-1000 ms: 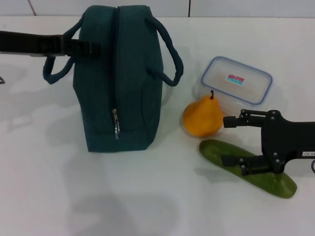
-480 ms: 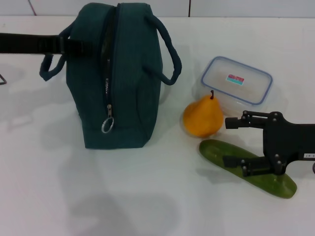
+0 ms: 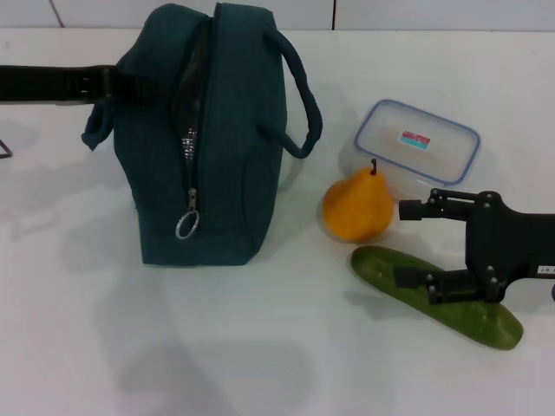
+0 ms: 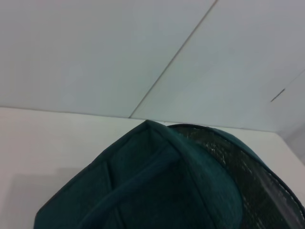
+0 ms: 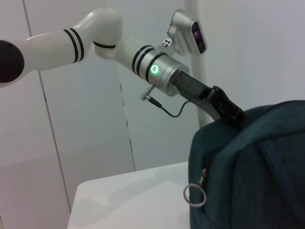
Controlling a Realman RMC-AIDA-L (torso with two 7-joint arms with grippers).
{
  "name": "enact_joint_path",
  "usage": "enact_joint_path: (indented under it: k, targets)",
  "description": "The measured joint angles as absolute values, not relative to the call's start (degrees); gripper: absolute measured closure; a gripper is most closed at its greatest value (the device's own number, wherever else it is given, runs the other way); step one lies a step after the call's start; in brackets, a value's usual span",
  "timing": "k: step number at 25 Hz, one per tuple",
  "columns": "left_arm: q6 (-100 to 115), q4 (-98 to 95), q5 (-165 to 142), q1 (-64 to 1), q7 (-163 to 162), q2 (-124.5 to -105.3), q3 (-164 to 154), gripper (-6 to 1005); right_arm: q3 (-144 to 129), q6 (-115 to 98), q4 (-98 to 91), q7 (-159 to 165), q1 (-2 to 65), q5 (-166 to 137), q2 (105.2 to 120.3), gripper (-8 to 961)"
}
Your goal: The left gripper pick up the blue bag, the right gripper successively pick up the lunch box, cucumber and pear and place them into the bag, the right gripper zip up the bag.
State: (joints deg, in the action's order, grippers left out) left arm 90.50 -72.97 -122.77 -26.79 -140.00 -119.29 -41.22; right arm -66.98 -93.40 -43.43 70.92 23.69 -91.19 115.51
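The blue bag (image 3: 230, 130) stands at the table's centre-left, its top zip gaping to show the foil lining (image 3: 186, 137), with the ring pull (image 3: 186, 225) hanging low on its front. My left gripper (image 3: 117, 82) reaches in from the left and is shut on the bag's left handle; the right wrist view shows the left gripper (image 5: 228, 109) clamped at the bag (image 5: 257, 171) top. The lunch box (image 3: 417, 143), the pear (image 3: 355, 208) and the cucumber (image 3: 434, 295) lie right of the bag. My right gripper (image 3: 414, 243) is open, one finger beside the pear, the other over the cucumber.
White tabletop (image 3: 217, 347) stretches in front of the bag. A white wall (image 3: 416, 13) runs along the back edge. In the left wrist view the bag (image 4: 157, 191) fills the lower part, with its foil lining (image 4: 267, 191) showing.
The bag has shifted and tilted under my left gripper's pull, and its zip mouth has spread wider, exposing foil. My right gripper has stayed in place and stays open.
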Motion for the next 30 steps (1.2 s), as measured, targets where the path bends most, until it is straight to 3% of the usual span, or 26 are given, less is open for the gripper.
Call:
enact_joint_path:
  k: [11,30]
  targets:
    - [91.65,-75.83,-118.77,-24.14,-141.10,-119.58,-42.91,955,-66.79,-89.09,-43.14,70.81,25.51,-85.37,115.59,125]
    - [90.86,-77.52,-118.56,-24.06,-144.23,-119.71,-48.63,955,-74.90,-75.09,-40.03,67.92,41.21,-71.79,116.17,125]
